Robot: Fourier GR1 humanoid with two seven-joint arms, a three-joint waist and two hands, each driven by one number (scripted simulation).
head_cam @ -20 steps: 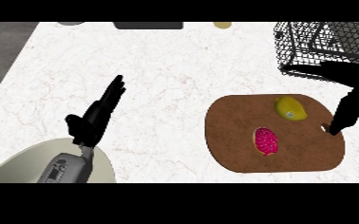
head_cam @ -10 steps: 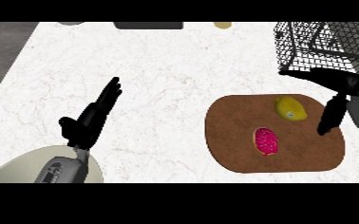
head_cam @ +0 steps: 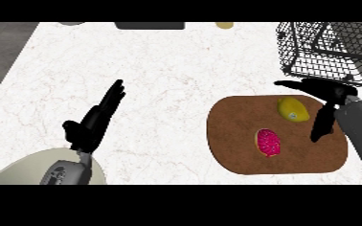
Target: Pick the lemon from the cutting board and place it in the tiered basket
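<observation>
A yellow lemon (head_cam: 294, 108) lies on the upper right part of the brown cutting board (head_cam: 233, 143). My right hand (head_cam: 326, 98) hovers just right of the lemon, open, with the thumb stretched out above the fruit and the fingers pointing down along its right side. I cannot tell whether it touches the lemon. The black wire tiered basket (head_cam: 318, 50) stands at the upper right, just beyond the board. My left hand (head_cam: 96, 119) rests open at the lower left, fingers pointing up and to the right.
A pink-red fruit (head_cam: 268, 142) lies on the board below and left of the lemon. Along the counter's far edge sit a dark flat object (head_cam: 150, 25) and a small yellowish item (head_cam: 224, 25). White marble counter (head_cam: 176, 76) spreads between the hands.
My right hand has moved left and slightly down toward the lemon, its thumb now reaching over the fruit. The left hand has barely shifted.
</observation>
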